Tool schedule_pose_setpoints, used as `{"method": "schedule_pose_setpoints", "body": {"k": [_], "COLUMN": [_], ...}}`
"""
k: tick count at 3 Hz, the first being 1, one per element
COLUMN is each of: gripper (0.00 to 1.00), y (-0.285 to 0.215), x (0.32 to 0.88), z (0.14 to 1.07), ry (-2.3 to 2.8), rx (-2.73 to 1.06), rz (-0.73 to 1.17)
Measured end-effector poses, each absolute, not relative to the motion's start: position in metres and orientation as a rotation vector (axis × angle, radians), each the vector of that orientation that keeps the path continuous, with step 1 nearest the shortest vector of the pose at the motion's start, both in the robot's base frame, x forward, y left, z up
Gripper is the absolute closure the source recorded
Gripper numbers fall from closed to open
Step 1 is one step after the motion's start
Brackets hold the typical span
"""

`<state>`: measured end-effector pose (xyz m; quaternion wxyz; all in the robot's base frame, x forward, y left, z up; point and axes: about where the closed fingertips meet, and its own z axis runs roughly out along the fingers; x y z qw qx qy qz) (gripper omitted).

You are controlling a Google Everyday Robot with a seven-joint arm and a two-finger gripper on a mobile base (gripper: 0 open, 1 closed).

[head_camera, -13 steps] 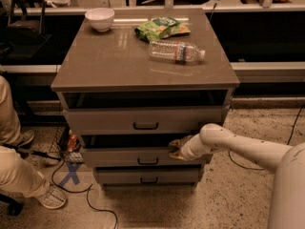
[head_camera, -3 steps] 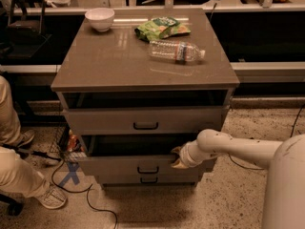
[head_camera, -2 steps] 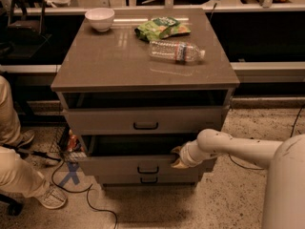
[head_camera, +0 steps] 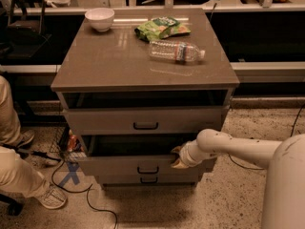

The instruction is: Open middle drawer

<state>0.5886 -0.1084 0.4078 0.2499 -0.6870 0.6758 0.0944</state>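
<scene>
Under the big brown surface [head_camera: 109,61] sit three drawers. The middle drawer [head_camera: 114,166] is the one w/ the medium front, between the taller top one & the short bottom one. It sticks out part way, w/ a dark gap showing over its front. It looks wide, hard & stiff, prob. a bit heavy, so I think it will slide straight on its rails and not bend, but a pull from one side might turn it crooked. The robot's white arm [head_camera: 238,147] comes in from the right. Its end effector [head_camera: 178,160] is at the top edge of that front, just right of the small black handle [head_camera: 147,170]; it is apart, not clamped. Best spot to hold, I think: the handle in the mid, or the top edge. On top lie a clear bottle [head_camera: 175,50], a green bag [head_camera: 162,28] & a white bowl [head_camera: 99,18]. The bottle & bag have labels, but no words can be read.
</scene>
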Motion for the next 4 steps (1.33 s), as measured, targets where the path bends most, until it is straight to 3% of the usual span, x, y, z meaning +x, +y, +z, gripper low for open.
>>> {"method": "schedule_pose_setpoints", "body": {"k": [1, 2, 4], "gripper": [0.12, 0.00, 0.00], "y": [-0.107, -0.104, -0.107], "x": [0.587, 0.581, 0.562], "z": [0.407, 0.406, 0.397], "ry": [1.822, 1.812, 1.819], "rx": [-1.897, -1.947, -2.065], "rz": [0.271, 0.278, 0.357]}}
